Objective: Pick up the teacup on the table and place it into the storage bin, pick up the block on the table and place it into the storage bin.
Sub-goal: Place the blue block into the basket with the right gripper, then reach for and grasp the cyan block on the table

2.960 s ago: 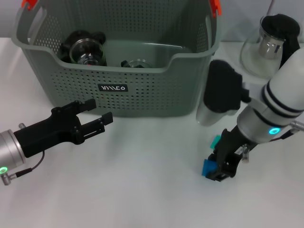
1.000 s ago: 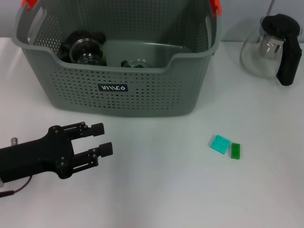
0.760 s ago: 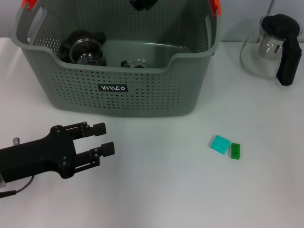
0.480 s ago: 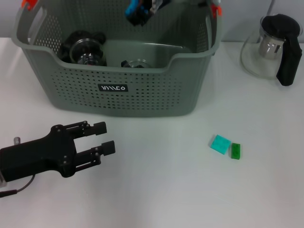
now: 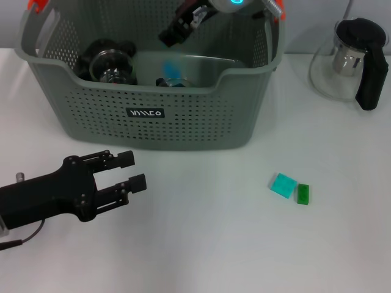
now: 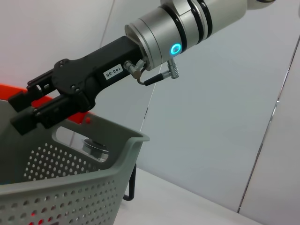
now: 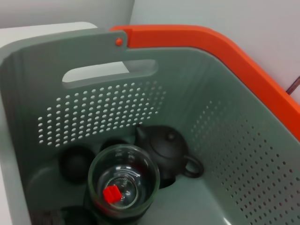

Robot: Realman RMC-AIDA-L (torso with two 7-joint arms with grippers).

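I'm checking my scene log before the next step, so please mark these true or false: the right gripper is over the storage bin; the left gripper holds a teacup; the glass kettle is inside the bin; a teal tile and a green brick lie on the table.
1. The right gripper is over the storage bin. True.
2. The left gripper holds a teacup. False: its jaws are open and empty, in front of the bin.
3. The glass kettle is inside the bin. False: it stands on the table, right of the bin.
4. A teal tile and a green brick lie on the table. True.
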